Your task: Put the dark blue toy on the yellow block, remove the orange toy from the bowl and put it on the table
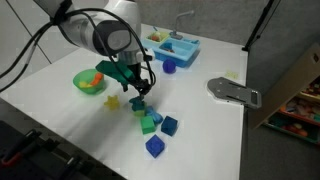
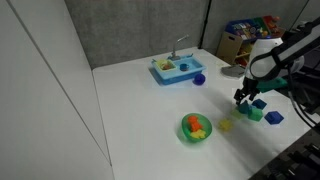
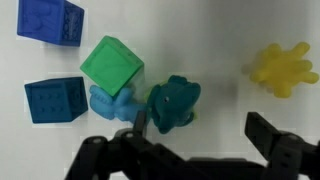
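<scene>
Gripper (image 3: 203,135) fingers spread wide — dark blue toy (image 3: 172,105) beside one, yellow star (image 3: 283,68) apart

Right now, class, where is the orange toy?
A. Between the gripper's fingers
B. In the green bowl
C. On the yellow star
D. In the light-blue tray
B: in an exterior view the orange toy lies inside the green bowl.
</scene>
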### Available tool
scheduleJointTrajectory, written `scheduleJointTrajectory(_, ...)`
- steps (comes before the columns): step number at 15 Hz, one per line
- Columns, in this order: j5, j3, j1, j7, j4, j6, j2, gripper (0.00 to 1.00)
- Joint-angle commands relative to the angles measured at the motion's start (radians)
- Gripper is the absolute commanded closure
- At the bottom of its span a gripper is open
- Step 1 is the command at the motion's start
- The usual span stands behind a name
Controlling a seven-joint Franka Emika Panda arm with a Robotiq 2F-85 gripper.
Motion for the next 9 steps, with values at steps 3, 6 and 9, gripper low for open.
scheduleJointTrajectory(3, -0.031, -0.022, 0.061, 0.087, -0.01, -0.123, -0.119, 0.0)
scheduleJointTrajectory(6, -0.021, -0.002, 0.082, 0.106, 0.016, -0.216, -0.163, 0.0)
scheduleJointTrajectory(9, 0.03, 0.042, 0.081, 0.07, 0.055, -0.323, -0.186, 0.0)
